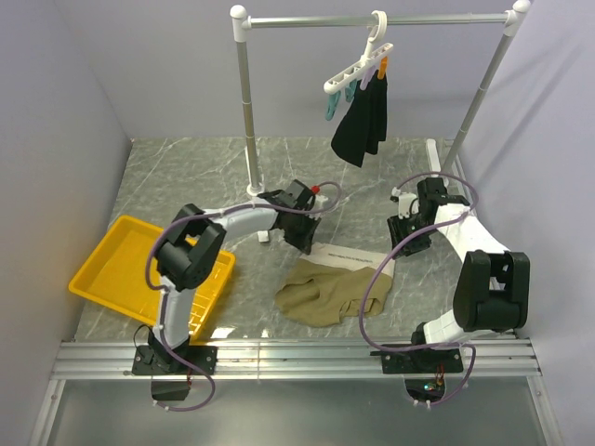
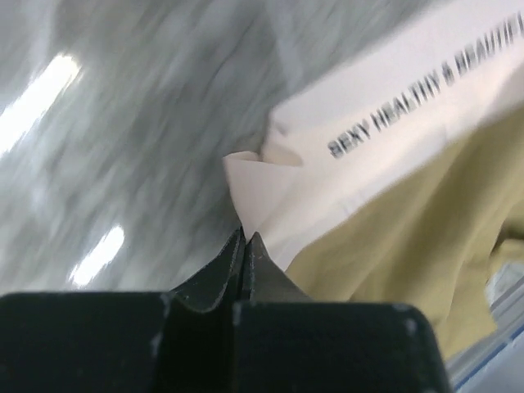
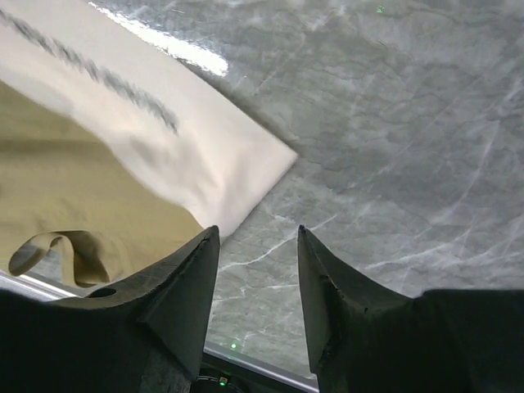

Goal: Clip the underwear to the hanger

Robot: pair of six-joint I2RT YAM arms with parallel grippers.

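1. Between the left gripper's [image 2: 245,246] fingers, in the left wrist view, no gap shows. The jaws are pressed together on a curled corner of the cream waistband [image 2: 393,106], which runs off toward 2 o'clock with dark lettering along it.
2. The tan body of the underwear [image 2: 409,237] spreads from that band toward 4 o'clock. It lies slack on the grey marble table [image 2: 123,123].
3. The right gripper [image 3: 258,237] has its jaws apart, with bare marble showing between the two black fingers. They hold nothing.
4. In the right wrist view the other waistband corner sits at 11 o'clock from that gap, near the left finger. I cannot tell whether they touch. The tan cloth and a looped leg opening lie at 9 o'clock.
5. In the top view the underwear [image 1: 325,297] lies crumpled on the table between the two arms. The left gripper [image 1: 302,234] is at its 11 o'clock and the right gripper [image 1: 409,243] at its 2 o'clock.
6. The hanger [image 1: 358,67] is at 12 o'clock from the underwear, well apart from it. It is hooked on the silver rail [image 1: 307,19] and tilted, with a black garment [image 1: 361,125] clipped beneath it.
7. A yellow tray [image 1: 112,269] sits at 9 o'clock, beside the left arm.
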